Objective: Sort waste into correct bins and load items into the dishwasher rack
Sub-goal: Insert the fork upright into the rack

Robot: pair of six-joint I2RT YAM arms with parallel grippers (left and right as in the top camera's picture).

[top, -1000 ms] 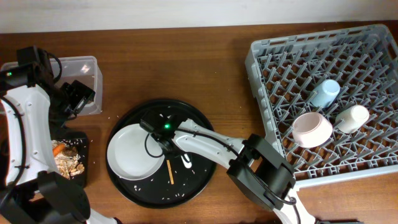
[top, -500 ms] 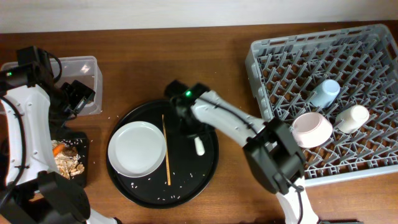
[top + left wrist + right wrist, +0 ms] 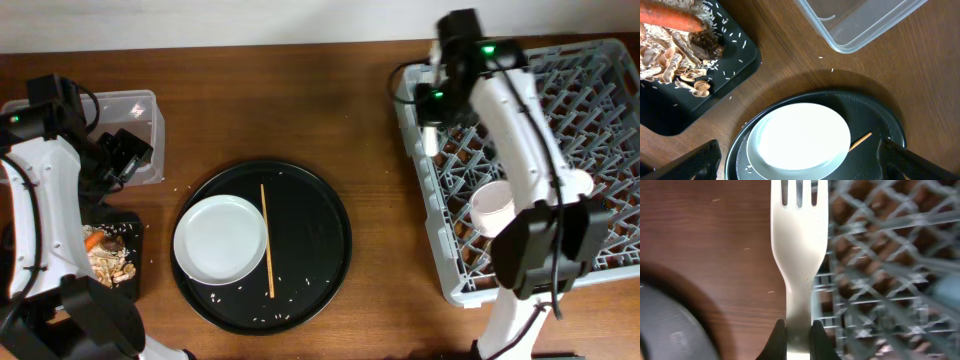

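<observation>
My right gripper (image 3: pixel 798 330) is shut on the handle of the white fork (image 3: pixel 799 255) and holds it over the left rim of the grey dishwasher rack (image 3: pixel 560 55). In the overhead view that gripper (image 3: pixel 433 118) hangs at the rack's far-left corner. A white bowl (image 3: pixel 490 205) sits in the rack, and the arm partly hides a white cup (image 3: pixel 578 182). The white plate (image 3: pixel 220 240) and one chopstick (image 3: pixel 267 240) lie on the round black tray (image 3: pixel 320 250). My left gripper (image 3: pixel 125 155) stands open between the clear tub (image 3: pixel 135 110) and the black bin (image 3: pixel 118 275).
The black bin (image 3: pixel 735 65) holds an orange carrot (image 3: pixel 670 19), brown scraps (image 3: pixel 670 45) and rice crumbs. Loose rice crumbs (image 3: pixel 290 285) are scattered on the tray. The clear tub (image 3: pixel 865 25) looks empty in the left wrist view.
My right gripper has lifted the white fork off the tray and carried it right to the rack's left edge. The left arm has not moved.
</observation>
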